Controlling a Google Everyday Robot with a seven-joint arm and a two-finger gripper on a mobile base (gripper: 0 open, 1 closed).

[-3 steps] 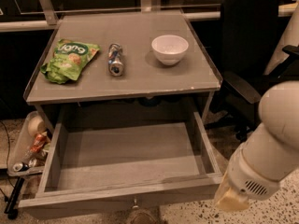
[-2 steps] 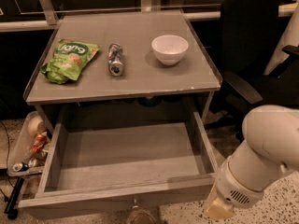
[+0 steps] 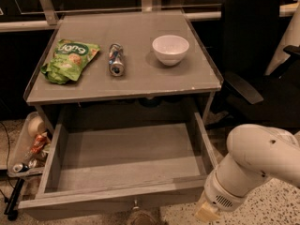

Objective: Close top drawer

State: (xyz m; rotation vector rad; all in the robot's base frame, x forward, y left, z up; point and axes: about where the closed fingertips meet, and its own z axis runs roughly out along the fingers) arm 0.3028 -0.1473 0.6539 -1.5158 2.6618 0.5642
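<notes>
The top drawer is a wide grey box pulled far out from under the grey table top. It is empty inside. Its flat front runs along the bottom of the view, with a small round knob at its centre. My white arm comes in from the lower right, and its beige end sits by the right end of the drawer front. My gripper is near the bottom edge of the view.
On the table top lie a green snack bag, a can on its side and a white bowl. A black office chair stands at the right. A tray of rubbish hangs at the left.
My arm has moved left and lower, closer to the right end of the drawer front. The drawer stays just as far out.
</notes>
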